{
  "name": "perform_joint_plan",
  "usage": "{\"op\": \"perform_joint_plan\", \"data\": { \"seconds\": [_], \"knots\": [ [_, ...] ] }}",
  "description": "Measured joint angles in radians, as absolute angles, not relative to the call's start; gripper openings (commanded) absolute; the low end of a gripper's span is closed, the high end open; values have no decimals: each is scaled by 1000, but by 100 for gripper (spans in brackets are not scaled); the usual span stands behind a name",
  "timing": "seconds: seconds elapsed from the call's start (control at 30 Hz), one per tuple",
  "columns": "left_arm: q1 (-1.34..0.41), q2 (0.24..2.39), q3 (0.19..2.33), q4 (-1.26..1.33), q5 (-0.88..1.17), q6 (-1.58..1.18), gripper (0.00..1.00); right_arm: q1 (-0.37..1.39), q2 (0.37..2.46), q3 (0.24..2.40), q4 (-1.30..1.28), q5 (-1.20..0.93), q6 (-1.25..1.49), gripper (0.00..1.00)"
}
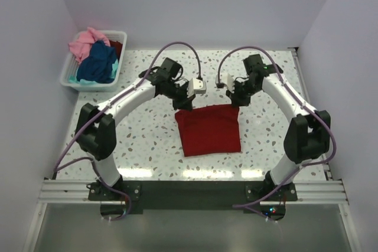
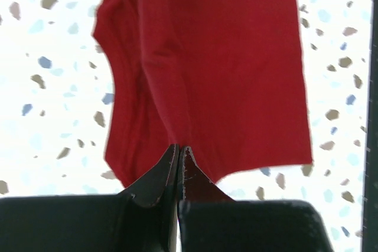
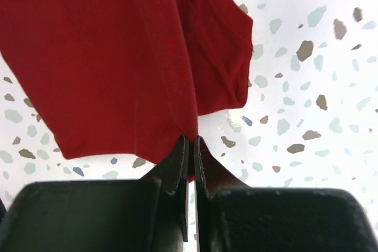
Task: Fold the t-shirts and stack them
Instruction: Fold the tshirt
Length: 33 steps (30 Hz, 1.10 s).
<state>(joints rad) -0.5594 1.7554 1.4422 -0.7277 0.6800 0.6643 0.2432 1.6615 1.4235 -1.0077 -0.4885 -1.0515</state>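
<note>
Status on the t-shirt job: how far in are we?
Done: nothing is stacked; the red t-shirt lies on the table as a partly folded rectangle. In hand: the left gripper and right gripper are each shut on its far edge. Left: the pink shirt, navy shirt and teal shirt sit crumpled in the basket.

the arms (image 1: 134, 94) are clad in white with black joints; purple cables (image 1: 177, 44) are looped along them; black tapered fingers (image 2: 155, 176) are fitted.
</note>
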Motion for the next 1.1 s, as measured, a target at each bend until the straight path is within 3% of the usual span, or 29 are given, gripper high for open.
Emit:
{"op": "perform_joint_plan", "data": {
  "seconds": [0.27, 0.77, 1.1],
  "knots": [
    [-475, 1934, 1536, -739, 654, 668, 0, 222, 1927, 1568, -1021, -496, -1057, 0],
    [-431, 2110, 1525, -645, 560, 663, 0, 229, 2191, 1722, -974, -529, -1006, 0],
    [-425, 2000, 1425, -614, 618, 665, 0, 231, 2040, 1583, -1010, -551, -967, 0]
  ]
}}
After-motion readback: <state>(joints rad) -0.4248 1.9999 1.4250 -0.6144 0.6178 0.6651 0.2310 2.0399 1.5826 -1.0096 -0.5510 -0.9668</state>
